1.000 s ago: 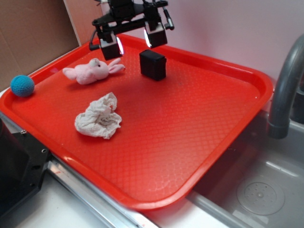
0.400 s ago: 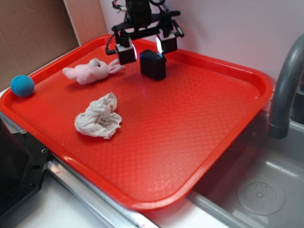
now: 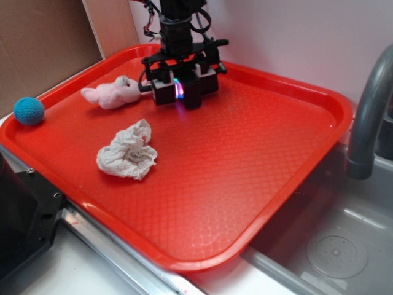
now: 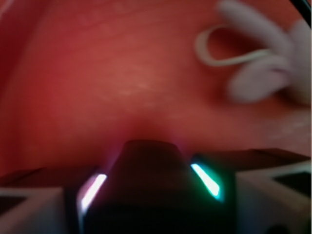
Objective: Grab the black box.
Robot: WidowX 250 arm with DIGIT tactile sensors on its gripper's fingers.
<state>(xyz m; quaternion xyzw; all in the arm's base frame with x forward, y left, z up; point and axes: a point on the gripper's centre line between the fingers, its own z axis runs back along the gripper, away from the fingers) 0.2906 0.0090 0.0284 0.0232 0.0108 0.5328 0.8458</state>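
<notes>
Black box (image 3: 190, 93) sits at far side of red tray (image 3: 258, 160), right of pink bunny (image 3: 110, 93), straddled by open jaws; squeeze evenly, then lift straight.

Small matte black box (image 3: 191, 96), upright on the tray's far side

The arm comes straight down from the top centre of the exterior frame, wrist vertical, its pincer (image 3: 184, 87) low, jaws parted only slightly; the fingers (image 4: 34, 207) sit at the wrist frame's bottom edge
</notes>
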